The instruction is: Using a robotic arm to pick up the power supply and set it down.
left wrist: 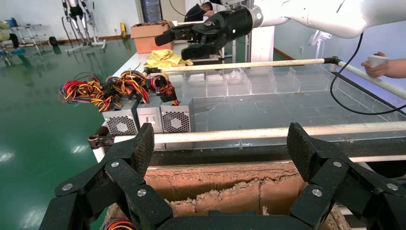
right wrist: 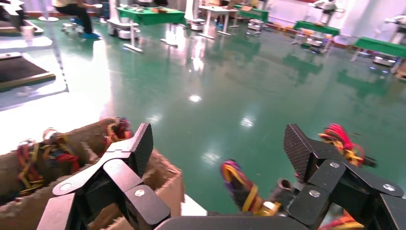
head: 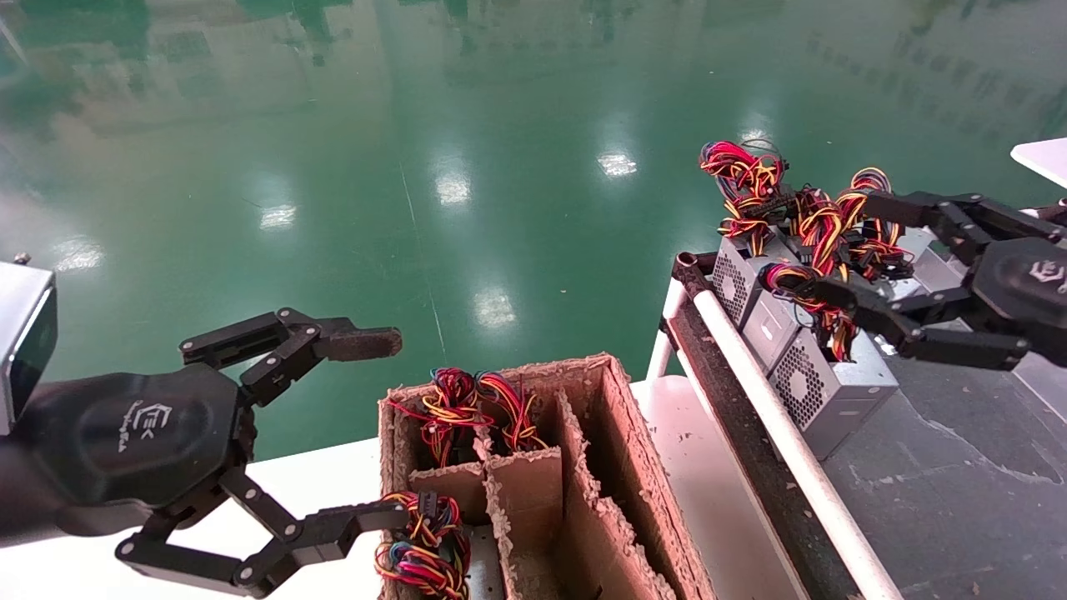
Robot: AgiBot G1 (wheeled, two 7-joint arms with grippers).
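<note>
Here: right claw (head: pixel 829 250) spread over the wire bundles of three grey boxes on the dark desk (head: pixel 959 467).

Fingers wide apart, nothing gripped; upper finger above the tangled wires, lower finger (head: pixel 834 293) among the wires of the middle box. Power supply (head: pixel 825 387) nearest of the row, fan grille facing the white rail (head: pixel 775 433), standing at the desk edge beside two like boxes (head: pixel 750 283). Left claw (head: pixel 379 433) likewise released, hanging over the near corner of a torn cardboard divider box (head: pixel 617 467) with wired units in its cells; brownish pad on its upper finger (head: pixel 363 343). Green floor (head: pixel 467 167) beyond.
</note>
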